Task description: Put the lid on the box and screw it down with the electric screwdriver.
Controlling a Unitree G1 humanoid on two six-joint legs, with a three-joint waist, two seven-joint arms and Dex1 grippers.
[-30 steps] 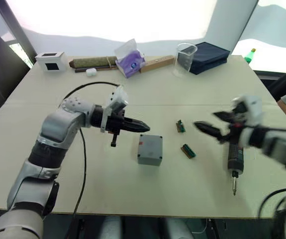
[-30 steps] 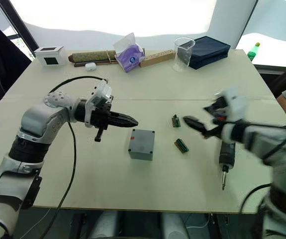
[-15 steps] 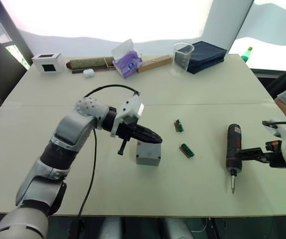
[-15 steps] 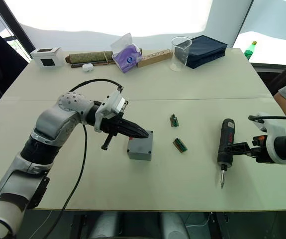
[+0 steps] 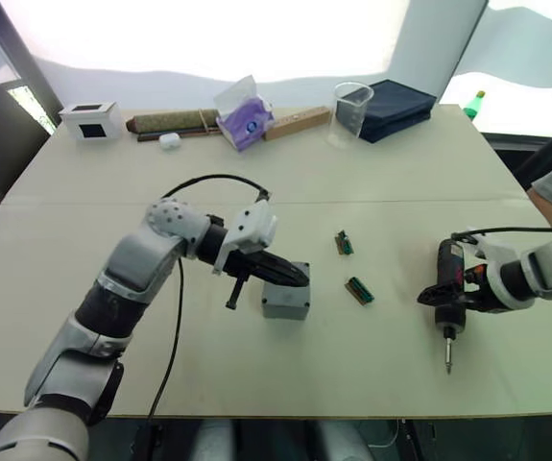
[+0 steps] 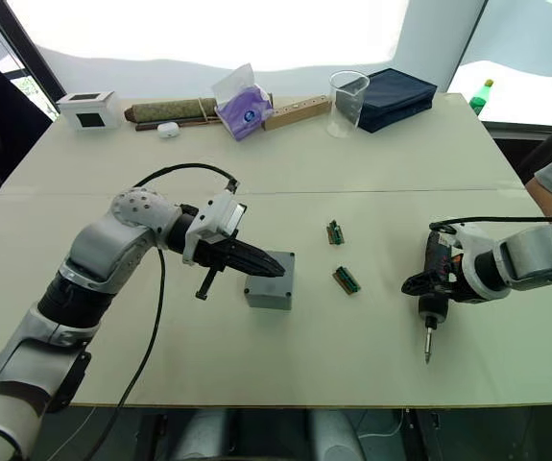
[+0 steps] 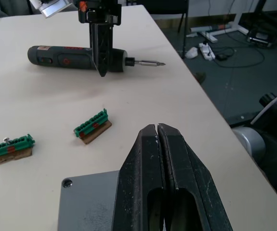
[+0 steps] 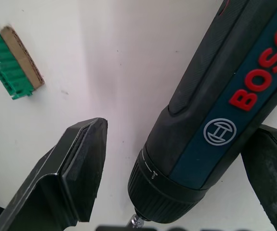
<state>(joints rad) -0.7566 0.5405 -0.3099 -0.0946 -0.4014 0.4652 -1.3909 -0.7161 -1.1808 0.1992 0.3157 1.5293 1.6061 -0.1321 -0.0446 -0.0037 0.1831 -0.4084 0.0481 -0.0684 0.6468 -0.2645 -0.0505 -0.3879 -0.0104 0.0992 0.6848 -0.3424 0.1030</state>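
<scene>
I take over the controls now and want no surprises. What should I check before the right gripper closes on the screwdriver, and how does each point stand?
1. Screwdriver lies flat on the table, bit toward the table's near edge: ok.
2. Right gripper is open, one finger on each side of the screwdriver body: ok.
3. Fingers already pressing on the body: not ok, a gap shows on one side.
4. Left gripper is shut, over the box: ok.
5. Lid seated on the box: cannot tell.
6. Two green connectors lie apart from the screwdriver: ok.
</scene>
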